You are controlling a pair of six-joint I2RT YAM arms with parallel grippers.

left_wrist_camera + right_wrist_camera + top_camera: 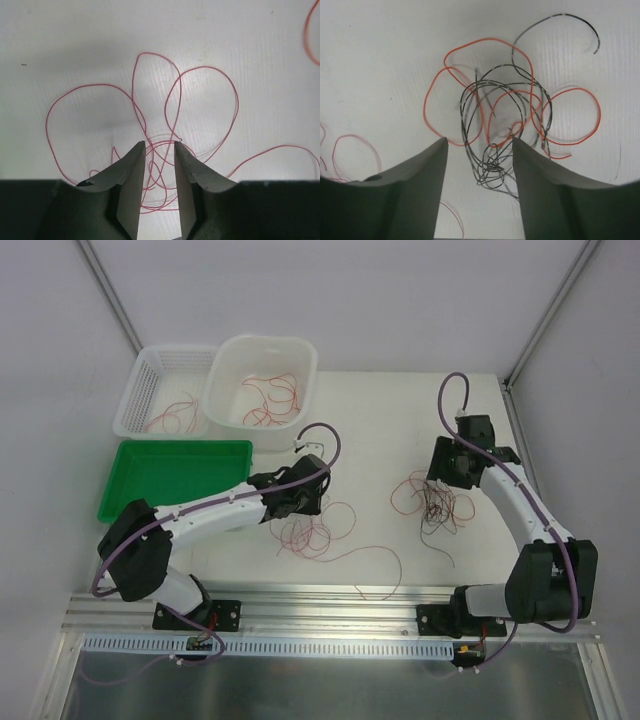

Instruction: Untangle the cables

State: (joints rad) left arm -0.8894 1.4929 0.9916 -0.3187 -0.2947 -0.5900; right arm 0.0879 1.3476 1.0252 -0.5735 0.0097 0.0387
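Top view: the red cables [316, 532] sprawled on the surface [380, 430], mostly left to right, one tail curving off to the right. The black and orange cables [437, 502] bunched well apart, stretched far to near, probably split for one arm each. Loose red strands lay in the white tub [225, 410].

Left wrist: the left gripper [160, 150] stood slightly parted, astride the red knot, loops fanning away from it.

Right wrist: the right gripper [479, 142] gaped wide around the dark knot, clamped on nothing, orange loops spreading sideways
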